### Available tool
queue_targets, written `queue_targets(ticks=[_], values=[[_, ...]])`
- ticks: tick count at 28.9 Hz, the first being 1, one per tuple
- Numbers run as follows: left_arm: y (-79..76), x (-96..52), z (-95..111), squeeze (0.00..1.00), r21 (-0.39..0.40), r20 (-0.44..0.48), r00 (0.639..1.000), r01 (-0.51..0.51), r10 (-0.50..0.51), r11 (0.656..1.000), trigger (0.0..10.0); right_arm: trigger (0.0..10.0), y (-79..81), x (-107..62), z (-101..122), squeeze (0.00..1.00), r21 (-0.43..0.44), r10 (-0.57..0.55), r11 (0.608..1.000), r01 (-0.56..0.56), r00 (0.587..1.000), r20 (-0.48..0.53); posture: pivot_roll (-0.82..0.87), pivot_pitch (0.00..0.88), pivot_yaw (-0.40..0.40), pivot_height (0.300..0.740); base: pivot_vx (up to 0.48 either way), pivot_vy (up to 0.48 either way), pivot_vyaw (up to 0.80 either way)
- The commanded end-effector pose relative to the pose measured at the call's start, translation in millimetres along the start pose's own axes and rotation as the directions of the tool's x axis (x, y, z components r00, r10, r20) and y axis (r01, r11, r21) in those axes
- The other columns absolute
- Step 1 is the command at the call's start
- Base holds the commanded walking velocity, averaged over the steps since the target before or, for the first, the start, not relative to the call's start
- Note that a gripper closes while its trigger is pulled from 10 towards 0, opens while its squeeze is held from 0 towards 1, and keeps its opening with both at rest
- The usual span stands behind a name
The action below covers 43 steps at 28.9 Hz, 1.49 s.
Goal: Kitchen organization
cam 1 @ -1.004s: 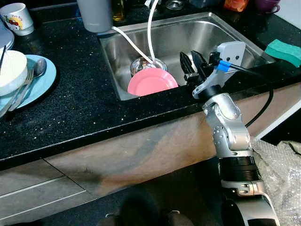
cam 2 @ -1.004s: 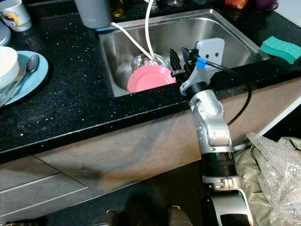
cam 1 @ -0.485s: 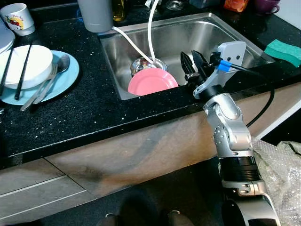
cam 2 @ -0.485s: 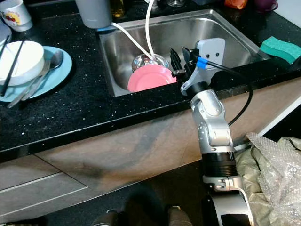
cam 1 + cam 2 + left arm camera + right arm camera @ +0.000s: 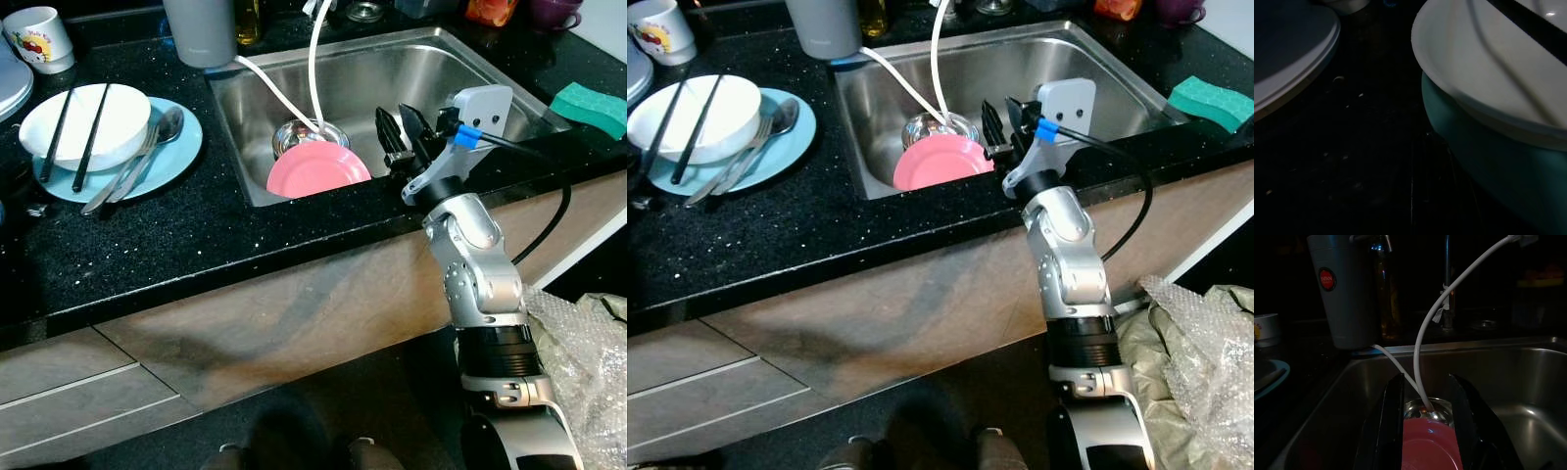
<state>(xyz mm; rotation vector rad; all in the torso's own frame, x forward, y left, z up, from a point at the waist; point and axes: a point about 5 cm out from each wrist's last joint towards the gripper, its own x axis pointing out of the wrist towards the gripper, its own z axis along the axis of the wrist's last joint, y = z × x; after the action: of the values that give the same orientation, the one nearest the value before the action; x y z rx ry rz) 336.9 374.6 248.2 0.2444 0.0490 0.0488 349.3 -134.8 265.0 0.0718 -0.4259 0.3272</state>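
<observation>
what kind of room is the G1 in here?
Most likely a home kitchen: a stainless sink set in a black countertop, a pink plate in it, and a green sponge beside it.

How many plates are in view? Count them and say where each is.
2, plus a stack at the left edge of the counter, maybe more hidden. Pink plate in the sink, by the right tool; blue plate on the counter, under the bowl.

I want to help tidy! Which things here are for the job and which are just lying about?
For the job:
pink plate
steel bowl
white bowl
blue plate
chopsticks
spoon
right gripper, open

Lying about:
sponge
mug
grey jug
</observation>
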Motion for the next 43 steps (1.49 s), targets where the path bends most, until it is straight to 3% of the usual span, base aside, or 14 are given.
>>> queue_targets(ticks=[1, 9, 12, 16, 19, 21, 22, 23, 24, 25, 27, 32, 35, 43], values=[[-5.7, 4.0, 3, 0.0, 0.019, 0.005, 1.0, 0.017, -0.017, 1.0, 10.0, 10.0, -0.1, -0.9, 4, 0.0, -0.007, 0.001, 1.0, -0.001, 1.0, 0.012, 0.03, 0.18, 0.01, 0.74, 0.0, 0.0, 0.0], [8.3, 0.3, 15, 0.0, 0.027, 0.04, 0.996, -0.087, 0.086, 0.996, 10.0, 10.0, -2.5, -1.3, 5, 0.0, -0.011, -0.007, 1.0, 0.007, 1.0, 0.015, 0.03, 0.178, 0.011, 0.74, 0.0, 0.0, 0.0], [30.3, -9.9, 34, 0.0, 0.0, 0.084, 0.978, -0.19, 0.189, 0.982, 10.0, 10.0, -2.3, -0.7, 6, 0.0, -0.006, -0.004, 1.0, 0.004, 1.0, 0.018, 0.03, 0.178, 0.008, 0.74, 0.0, 0.0, 0.0], [49.2, -22.0, 53, 0.0, -0.017, 0.133, 0.957, -0.258, 0.258, 0.966, 10.0, 10.0, -1.2, 0.5, 5, 0.0, 0.0, 0.001, 1.0, -0.001, 1.0, 0.018, 0.04, 0.179, 0.005, 0.74, 0.0, 0.0, 0.0], [61.6, -30.1, 70, 0.0, -0.078, 0.159, 0.933, -0.314, 0.323, 0.946, 10.0, 10.0, 0.6, 1.3, 4, 0.0, 0.007, 0.005, 1.0, -0.005, 1.0, 0.018, 0.04, 0.178, 0.004, 0.74, 0.0, 0.0, 0.0], [50.5, -23.4, 82, 0.0, -0.141, 0.197, 0.932, -0.28, 0.304, 0.95, 10.0, 10.0, 1.5, 1.8, 4, 0.0, 0.013, 0.006, 1.0, -0.006, 1.0, 0.02, 0.05, 0.175, -0.001, 0.74, 0.0, 0.0, 0.0], [34.6, -15.5, 87, 0.0, -0.163, 0.221, 0.944, -0.213, 0.246, 0.963, 10.0, 10.0, 2.2, 2.4, 4, 0.0, 0.015, 0.008, 1.0, -0.008, 1.0, 0.022, 0.05, 0.175, -0.001, 0.74, 0.0, 0.0, 0.0], [34.6, -15.5, 87, 0.0, -0.163, 0.221, 0.944, -0.213, 0.246, 0.963, 10.0, 10.0, 2.2, 2.4, 4, 0.0, 0.015, 0.008, 1.0, -0.008, 1.0, 0.022, 0.05, 0.175, -0.001, 0.74, 0.0, 0.0, 0.0], [16.0, -8.9, 91, 0.0, -0.199, 0.232, 0.957, -0.127, 0.173, 0.972, 10.0, 10.0, 3.2, 3.1, 4, 0.0, 0.016, 0.009, 1.0, -0.01, 1.0, 0.024, 0.05, 0.172, 0.011, 0.74, 0.0, 0.0, 0.0], [-12.6, -4.5, 95, 0.0, -0.234, 0.271, 0.962, 0.023, 0.043, 0.972, 10.0, 10.0, 3.3, 4.2, 6, 0.0, 0.015, 0.008, 1.0, -0.008, 1.0, 0.03, 0.04, 0.171, 0.012, 0.74, 0.0, 0.0, 0.0], [-34.0, -5.2, 98, 0.0, -0.236, 0.336, 0.942, 0.115, -0.03, 0.965, 10.0, 10.0, 1.6, 4.5, 8, 0.0, 0.014, -0.001, 1.0, 0.0, 0.999, 0.035, 0.05, 0.17, 0.014, 0.74, 0.0, 0.0, 0.0], [-53.9, -1.0, 98, 0.0, -0.192, 0.354, 0.934, 0.118, -0.043, 0.974, 10.0, 10.0, 0.7, 3.1, 8, 0.0, 0.013, 0.001, 1.0, -0.001, 0.999, 0.033, 0.04, 0.17, 0.013, 0.74, 0.0, 0.0, 0.0], [-68.5, 1.3, 92, 0.0, -0.145, 0.314, 0.946, 0.133, -0.082, 0.98, 10.0, 10.0, 0.5, 2.2, 8, 0.0, 0.009, 0.005, 1.0, -0.005, 1.0, 0.031, 0.04, 0.17, 0.015, 0.74, 0.0, 0.0, 0.0], [-87.0, -2.3, 86, 0.0, -0.102, 0.271, 0.957, 0.132, -0.1, 0.986, 10.0, 10.0, -1.8, -0.2, 11, 0.0, 0.002, 0.006, 1.0, -0.006, 0.999, 0.034, 0.03, 0.172, 0.02, 0.74, 0.0, 0.0, 0.0]])
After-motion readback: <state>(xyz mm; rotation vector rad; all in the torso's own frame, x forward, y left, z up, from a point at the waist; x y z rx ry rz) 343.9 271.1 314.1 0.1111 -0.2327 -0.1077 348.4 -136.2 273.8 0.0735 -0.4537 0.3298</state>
